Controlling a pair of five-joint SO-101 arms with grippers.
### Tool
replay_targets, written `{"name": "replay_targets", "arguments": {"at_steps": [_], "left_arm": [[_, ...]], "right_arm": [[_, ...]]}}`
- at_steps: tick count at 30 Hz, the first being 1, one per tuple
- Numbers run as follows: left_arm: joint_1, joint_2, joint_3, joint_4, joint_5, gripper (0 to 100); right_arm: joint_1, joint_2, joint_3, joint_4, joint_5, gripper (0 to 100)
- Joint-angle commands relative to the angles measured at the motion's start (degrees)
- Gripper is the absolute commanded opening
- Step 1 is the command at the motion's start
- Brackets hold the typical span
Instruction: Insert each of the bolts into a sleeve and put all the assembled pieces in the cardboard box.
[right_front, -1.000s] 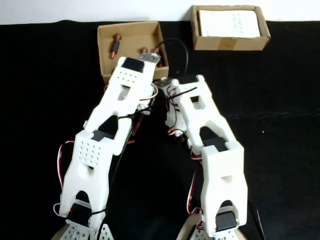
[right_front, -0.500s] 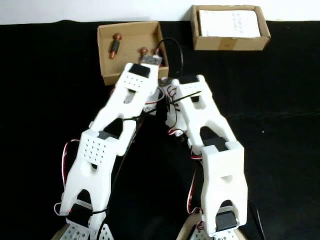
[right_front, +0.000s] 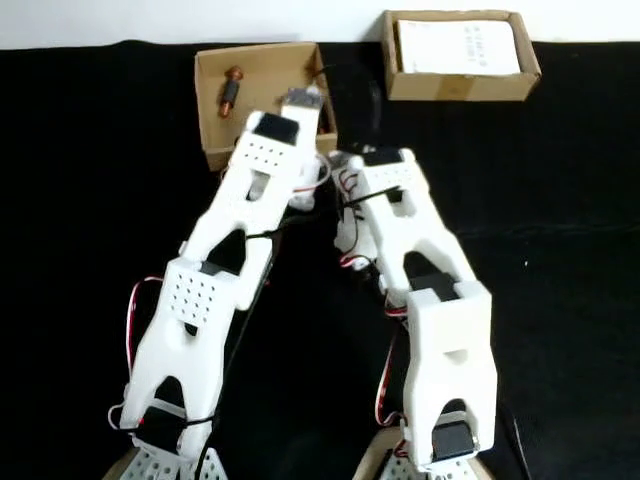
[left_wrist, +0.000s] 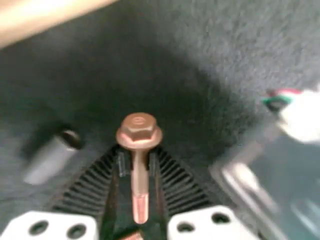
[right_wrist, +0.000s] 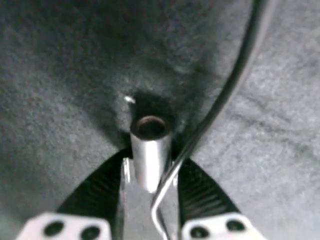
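My left gripper (left_wrist: 136, 156) is shut on a copper bolt (left_wrist: 138, 132), hex head pointing away from the wrist. A loose silver sleeve (left_wrist: 52, 156) lies on the black cloth close beside it. My right gripper (right_wrist: 150, 162) is shut on a silver sleeve (right_wrist: 148, 145), its open end facing outward. From above, the left arm's wrist (right_front: 303, 100) sits at the right wall of the cardboard box (right_front: 212, 110), which holds an assembled bolt and sleeve (right_front: 232, 88). The right arm's wrist (right_front: 380, 165) is just right of it, over the cloth.
A second cardboard box (right_front: 400, 85) with a white sheet stands at the back right. A black cable (right_wrist: 227, 90) crosses in front of the right gripper. The other arm's blurred body (left_wrist: 285, 150) is near the left gripper. Open cloth lies to both sides.
The left arm has stretched farther toward the cardboard box, and its wrist now covers the pieces at the box's right side. The right arm has barely shifted.
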Motion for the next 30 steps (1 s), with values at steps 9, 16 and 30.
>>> {"name": "replay_targets", "arguments": {"at_steps": [9, 16, 30], "left_arm": [[0.1, -5.1, -34.9, 7.8, 0.5, 1], [-0.1, -15.0, -37.0, 7.9, 0.6, 1], [-0.3, -57.7, -35.8, 8.2, 0.6, 1]], "right_arm": [[7.8, -17.9, -0.5, 6.5, -0.1, 0.9], [7.8, -29.2, -0.3, 15.4, -0.4, 0.9], [6.8, -87.5, 24.0, 15.4, -0.4, 0.9]]}}
